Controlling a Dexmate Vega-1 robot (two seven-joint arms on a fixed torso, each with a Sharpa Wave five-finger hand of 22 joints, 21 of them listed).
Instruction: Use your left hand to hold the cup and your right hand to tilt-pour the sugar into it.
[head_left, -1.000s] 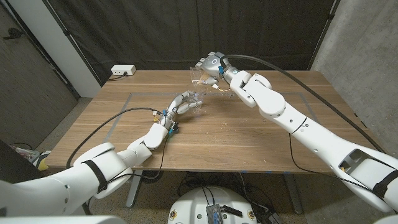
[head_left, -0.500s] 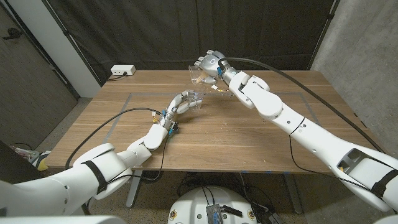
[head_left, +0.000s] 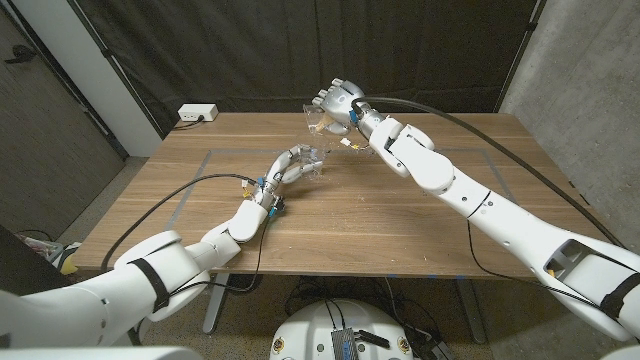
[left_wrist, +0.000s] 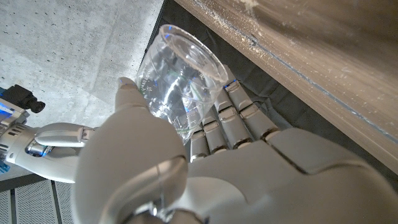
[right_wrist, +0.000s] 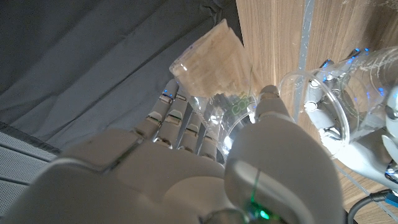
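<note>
two clear cups, left robot hand (head_left: 291, 163) holding empty cup (left_wrist: 177, 84), right robot hand (head_left: 338, 105) tilting sugar cup (right_wrist: 214, 65)

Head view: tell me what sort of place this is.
Probably a robot test bay or lab, not a kitchen: black curtains hang behind a bare wooden table, tape lines mark it, and a power strip sits at its far corner.

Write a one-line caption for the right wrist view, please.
Right hand holds a clear cup of sugar tilted beside the empty clear cup held by the left hand.

no readable text, no labels, no brands, no numbers anywhere
</note>
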